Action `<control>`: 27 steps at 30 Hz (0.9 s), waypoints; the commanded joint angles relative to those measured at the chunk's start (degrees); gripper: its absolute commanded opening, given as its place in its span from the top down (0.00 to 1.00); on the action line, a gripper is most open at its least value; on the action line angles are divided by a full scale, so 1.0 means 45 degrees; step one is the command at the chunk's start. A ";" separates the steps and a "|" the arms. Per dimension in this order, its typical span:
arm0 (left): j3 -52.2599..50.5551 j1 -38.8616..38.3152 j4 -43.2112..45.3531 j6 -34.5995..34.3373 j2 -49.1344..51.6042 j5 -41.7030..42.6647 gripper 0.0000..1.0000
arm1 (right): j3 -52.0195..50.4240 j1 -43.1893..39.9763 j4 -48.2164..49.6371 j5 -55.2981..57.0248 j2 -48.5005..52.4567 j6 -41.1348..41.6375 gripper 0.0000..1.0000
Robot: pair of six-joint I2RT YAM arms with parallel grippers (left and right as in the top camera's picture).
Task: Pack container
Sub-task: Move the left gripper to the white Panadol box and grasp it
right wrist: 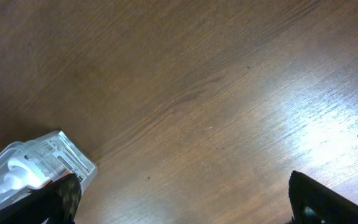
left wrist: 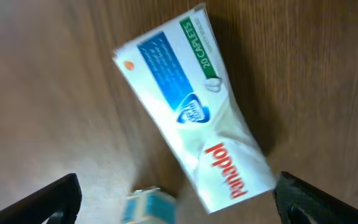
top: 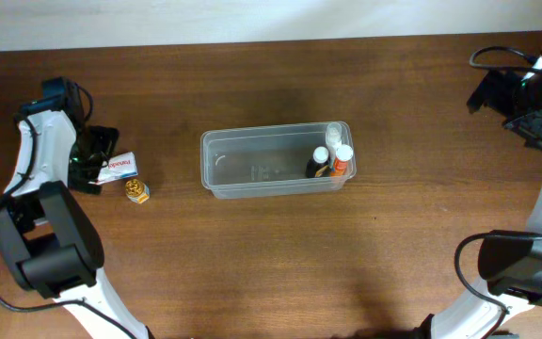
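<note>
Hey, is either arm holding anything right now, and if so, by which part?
Nothing is held. The left end effector is open near the box, and the right end effector is open too.

Bottles [top: 332, 160] stand in the container's [top: 243, 169] right end, box [top: 118, 168] well left.

Clear tub sitting open near the middle of the tabletop, partly filled.

The container [top: 252, 165] is a long, see-through plastic tub with rounded corners and a raised rim. It stands upright on its base with the top open. Its long sides run roughly along the table's far edge, the right end turned slightly toward that edge. The left and middle of its floor are bare, so the plain greyish plastic shows. Three small bottles crowd its right end: a dark bottle [top: 320, 162] with a white cap, an orange bottle [top: 342, 162] just beside it, and a clear bottle [top: 333, 135] in the far right corner.
</note>
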 commanded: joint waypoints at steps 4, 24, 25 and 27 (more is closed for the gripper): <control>0.0073 0.0073 0.0928 -0.1685 0.0729 0.0588 0.01 | 0.0039 -0.0029 0.0015 0.0112 0.0019 0.0107 0.02; 0.0073 0.0073 0.1846 -0.1671 0.1107 -0.0141 0.01 | 0.0039 -0.0029 0.0015 0.0112 0.0019 0.0107 0.02; 0.0073 0.0073 0.1807 -0.1554 0.1175 -0.0019 0.01 | 0.0039 -0.0029 0.0015 0.0112 0.0019 0.0107 0.02; 0.0073 0.0073 0.1768 -0.1190 0.1350 0.0083 0.01 | 0.0039 -0.0029 0.0015 0.0112 0.0019 0.0107 0.02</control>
